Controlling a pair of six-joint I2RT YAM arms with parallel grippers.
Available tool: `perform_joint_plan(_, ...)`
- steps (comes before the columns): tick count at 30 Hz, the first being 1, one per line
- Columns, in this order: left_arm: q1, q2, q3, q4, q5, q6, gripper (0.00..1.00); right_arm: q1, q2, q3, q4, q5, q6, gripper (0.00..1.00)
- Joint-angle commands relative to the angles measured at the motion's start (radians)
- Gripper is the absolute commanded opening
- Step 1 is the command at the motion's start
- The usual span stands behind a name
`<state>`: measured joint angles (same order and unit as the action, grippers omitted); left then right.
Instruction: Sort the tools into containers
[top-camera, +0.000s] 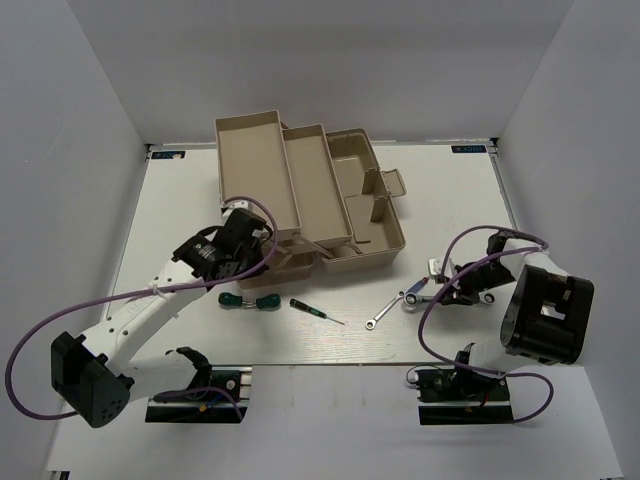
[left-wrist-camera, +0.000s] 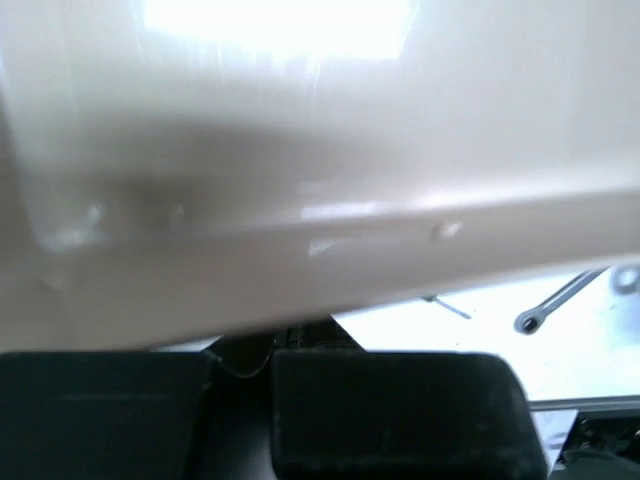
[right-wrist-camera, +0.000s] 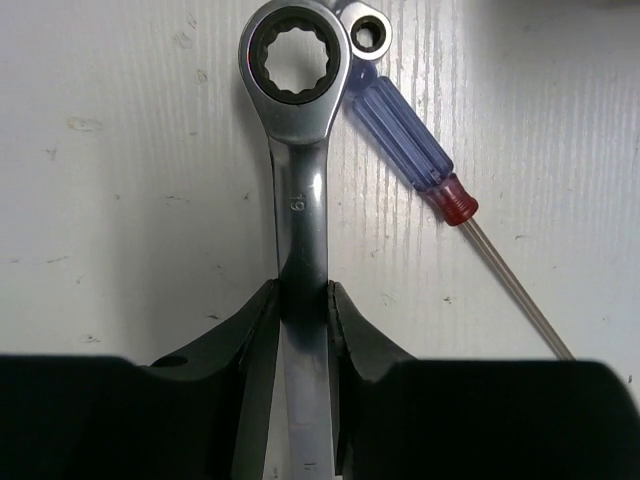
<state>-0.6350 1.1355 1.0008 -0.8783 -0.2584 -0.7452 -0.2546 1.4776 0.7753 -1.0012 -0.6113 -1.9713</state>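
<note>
The beige toolbox (top-camera: 375, 235) stands open at the back, its fold-out trays (top-camera: 255, 165) spread to the left. My left gripper (top-camera: 262, 240) is pressed against the front of the trays; in the left wrist view the tray fills the upper part of the frame and the jaws (left-wrist-camera: 240, 355) stand close together. My right gripper (right-wrist-camera: 303, 295) is shut on the shaft of a large silver wrench (right-wrist-camera: 300, 120), which also shows in the top view (top-camera: 415, 293). A red/blue-handled screwdriver (right-wrist-camera: 405, 135) lies beside its head. Two green screwdrivers (top-camera: 246, 300), a black-handled one (top-camera: 308, 307) and a small wrench (top-camera: 385, 312) lie in front of the box.
The small wrench also shows in the left wrist view (left-wrist-camera: 555, 303). White walls close the table on the left, right and back. Both arm bases (top-camera: 200, 395) sit at the near edge, with purple cables looping beside them.
</note>
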Motion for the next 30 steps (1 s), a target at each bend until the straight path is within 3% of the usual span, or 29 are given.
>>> perform_joint_plan(1,0.018,-0.013,0.052,0.025,-0.041,0.023,0.01,-0.028,-0.037,0.054,-0.152,-0.083,-0.408,0.00)
perform_joint_plan(13,0.018,0.007,0.085,0.035,-0.050,0.041,0.02,-0.075,-0.046,0.179,-0.365,-0.203,-0.477,0.00)
perform_joint_plan(22,0.018,0.050,0.113,0.062,-0.030,0.079,0.02,-0.074,-0.069,0.338,-0.507,-0.414,-0.344,0.00)
perform_joint_plan(30,0.018,0.050,0.113,0.071,-0.019,0.107,0.03,-0.011,-0.065,0.508,-0.565,-0.606,-0.075,0.00)
